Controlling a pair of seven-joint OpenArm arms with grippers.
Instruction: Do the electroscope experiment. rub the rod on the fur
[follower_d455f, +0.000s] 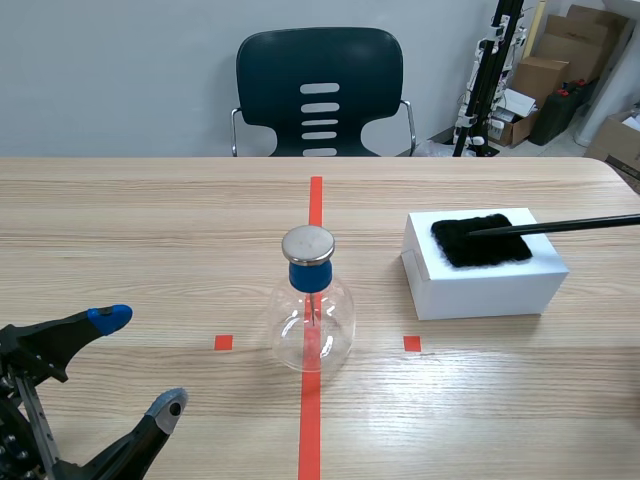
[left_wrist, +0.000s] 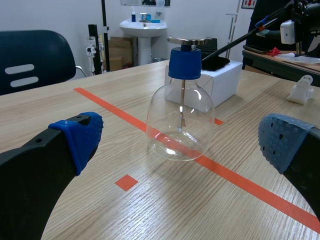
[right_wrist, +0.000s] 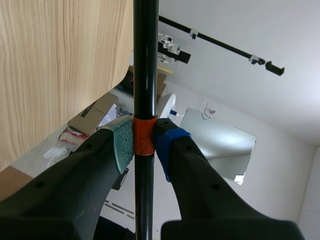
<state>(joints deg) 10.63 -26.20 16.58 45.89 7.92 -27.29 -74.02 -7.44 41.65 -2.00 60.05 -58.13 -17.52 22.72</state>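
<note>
A black rod (follower_d455f: 560, 226) comes in from the right, its tip resting on the black fur (follower_d455f: 482, 240) on top of a white box (follower_d455f: 490, 285). In the right wrist view my right gripper (right_wrist: 144, 140) is shut on the rod (right_wrist: 145, 60) at its orange band. The glass electroscope flask (follower_d455f: 312, 310), with a blue neck and metal disc, stands on the red centre line. My left gripper (follower_d455f: 140, 362) hovers open near the front left. In its wrist view the flask (left_wrist: 180, 117) stands ahead of the open left gripper (left_wrist: 182, 142), with the rod (left_wrist: 235, 42) and box (left_wrist: 220, 82) beyond.
A dark chair (follower_d455f: 320, 90) stands behind the table's far edge. Cardboard boxes (follower_d455f: 560, 70) and a stand are at the back right. A small white object (left_wrist: 300, 90) lies on the table past the box in the left wrist view.
</note>
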